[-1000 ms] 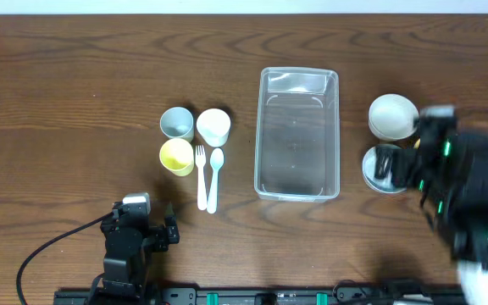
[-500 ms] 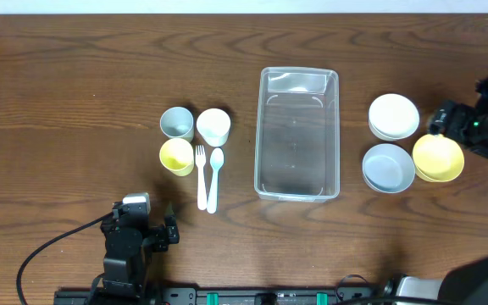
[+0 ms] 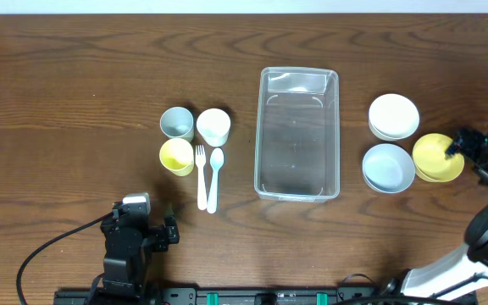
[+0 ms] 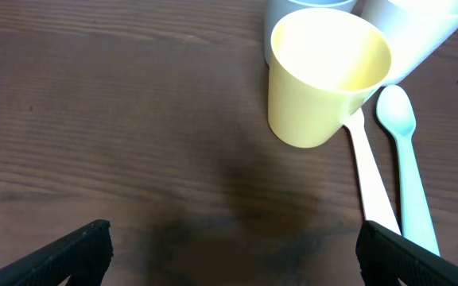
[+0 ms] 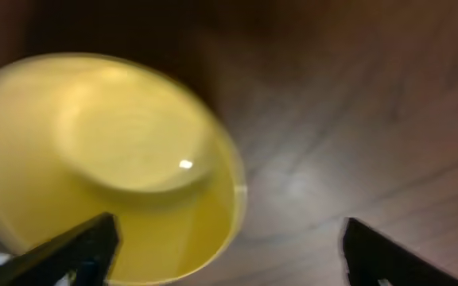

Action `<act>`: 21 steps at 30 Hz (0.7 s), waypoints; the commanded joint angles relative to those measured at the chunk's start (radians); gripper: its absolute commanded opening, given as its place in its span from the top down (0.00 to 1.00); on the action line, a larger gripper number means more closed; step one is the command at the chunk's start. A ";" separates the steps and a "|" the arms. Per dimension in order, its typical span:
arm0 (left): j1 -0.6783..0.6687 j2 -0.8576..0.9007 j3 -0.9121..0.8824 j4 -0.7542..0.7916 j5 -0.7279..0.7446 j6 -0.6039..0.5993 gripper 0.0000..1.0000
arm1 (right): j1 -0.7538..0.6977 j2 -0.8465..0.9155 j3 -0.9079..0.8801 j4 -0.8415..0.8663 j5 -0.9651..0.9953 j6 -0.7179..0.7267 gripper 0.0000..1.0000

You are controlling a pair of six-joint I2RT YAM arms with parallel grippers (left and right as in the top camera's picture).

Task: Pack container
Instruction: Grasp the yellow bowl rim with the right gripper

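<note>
The right gripper (image 5: 227, 242) stood wide open and held nothing. Its two dark fingers sat at the lower corners of the blurred right wrist view, over the near rim of a round yellow plastic bowl (image 5: 118, 151). From overhead its tips lay at that bowl's right edge; whether they touched it could not be told. Left of the yellow bowl sat a round grey-blue bowl (image 3: 388, 168), and behind that a round white bowl (image 3: 394, 116).

The left gripper (image 4: 237, 248) was spread just as wide and was also empty, low over the brown wooden table (image 3: 58, 102). A yellow plastic cup (image 4: 328, 75) stood ahead of it, with a white fork (image 4: 372, 179) and a pale blue spoon (image 4: 404, 159) just beside.

The clear rectangular plastic container (image 3: 257, 135) lay mid-table, between the cups and the bowls, well apart from both grippers.
</note>
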 commanded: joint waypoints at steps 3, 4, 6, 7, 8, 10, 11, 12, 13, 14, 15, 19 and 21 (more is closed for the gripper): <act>0.005 -0.006 -0.011 -0.001 -0.001 -0.008 0.02 | -0.058 0.062 0.006 -0.014 -0.046 0.020 0.25; 0.005 -0.006 -0.011 -0.001 -0.001 -0.008 0.02 | -0.058 0.066 0.006 -0.013 -0.045 0.020 0.26; 0.005 -0.006 -0.011 -0.001 -0.001 -0.008 0.02 | -0.057 0.076 0.005 -0.005 -0.045 0.020 0.27; 0.005 -0.006 -0.011 -0.001 -0.001 -0.008 0.02 | -0.057 0.079 0.005 0.002 -0.045 0.020 0.27; 0.005 -0.006 -0.011 -0.001 -0.001 -0.008 0.02 | -0.057 0.082 0.005 0.008 -0.045 0.020 0.27; 0.005 -0.006 -0.011 -0.001 -0.001 -0.008 0.02 | -0.055 0.084 0.005 0.024 -0.045 0.020 0.28; 0.005 -0.006 -0.011 -0.001 -0.001 -0.008 0.02 | -0.055 0.085 0.005 0.030 -0.045 0.020 0.30; 0.005 -0.006 -0.011 -0.001 -0.001 -0.008 0.02 | -0.053 0.085 0.005 0.037 -0.044 0.020 0.33; 0.005 -0.005 -0.011 -0.001 -0.001 -0.008 0.02 | -0.052 0.085 0.005 0.042 -0.040 0.021 0.35; 0.005 -0.006 -0.011 -0.001 -0.001 -0.008 0.02 | -0.051 0.085 0.005 0.046 -0.028 0.026 0.40; 0.005 -0.006 -0.011 -0.001 -0.001 -0.008 0.02 | -0.049 0.085 0.005 0.048 -0.015 0.036 0.42; 0.005 -0.006 -0.011 -0.001 -0.001 -0.008 0.02 | -0.049 0.085 0.005 0.047 0.004 0.047 0.46; 0.005 -0.006 -0.011 -0.001 -0.001 -0.008 0.02 | -0.049 0.085 0.004 0.046 0.004 0.047 0.46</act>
